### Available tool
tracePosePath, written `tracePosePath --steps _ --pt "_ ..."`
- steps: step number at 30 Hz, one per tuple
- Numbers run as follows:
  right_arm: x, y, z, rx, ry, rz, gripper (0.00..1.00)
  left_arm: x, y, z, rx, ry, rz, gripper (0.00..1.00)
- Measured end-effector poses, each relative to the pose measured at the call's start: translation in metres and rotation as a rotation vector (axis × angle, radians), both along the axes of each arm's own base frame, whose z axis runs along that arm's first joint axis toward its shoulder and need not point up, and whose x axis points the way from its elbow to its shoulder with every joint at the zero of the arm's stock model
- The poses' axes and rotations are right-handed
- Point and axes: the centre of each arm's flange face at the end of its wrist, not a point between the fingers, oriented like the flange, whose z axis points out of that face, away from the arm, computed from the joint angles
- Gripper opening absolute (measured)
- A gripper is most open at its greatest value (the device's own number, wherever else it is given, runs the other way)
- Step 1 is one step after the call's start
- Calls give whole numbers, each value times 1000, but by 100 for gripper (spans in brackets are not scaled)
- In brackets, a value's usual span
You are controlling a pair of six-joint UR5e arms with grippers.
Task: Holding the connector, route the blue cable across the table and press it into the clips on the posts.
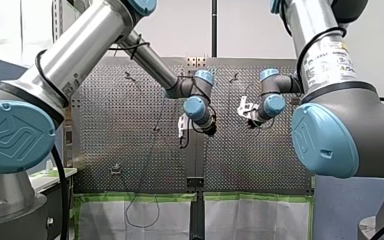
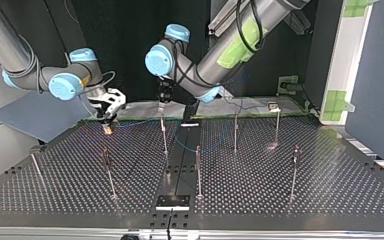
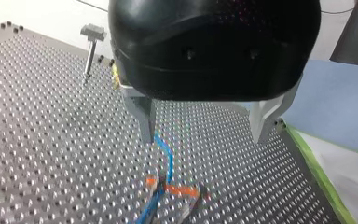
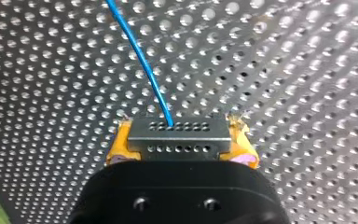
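Colleague: Connector — where is it?

Me: Clamped between the yellow pads of my right claw, above the perforated desk. The blue cable leaves its outer row of holes and runs away from the claw across the perforations.

Colleague: And further out?

Me: I see my left claw hanging with its metal fingers spread wide; the cable passes just under one fingertip. In the top view the cable goes from my right claw to the post under my left claw, then sags in a loop over the desk. Whether it is caught on that post, I cannot tell. Beyond the left claw stands a capped post.
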Motion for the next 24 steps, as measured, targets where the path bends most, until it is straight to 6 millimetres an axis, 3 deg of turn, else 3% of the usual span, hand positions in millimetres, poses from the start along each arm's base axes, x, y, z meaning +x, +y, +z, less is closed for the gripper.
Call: tracePosePath --steps 10,15,19,24 --pt "-7 -2 13 -12 -15 -3 0 -23 -43 18 -117 -77 12 100" --pt "-11 -4 13 -11 -16 -8 0 -32 -65 12 -150 -81 24 100" --pt "-12 -5 13 -9 -18 -6 0 -29 -73 3 -143 -73 39 100" --pt "-11 -4 13 -8 -24 13 0 -11 -77 -8 -171 -80 76 100"
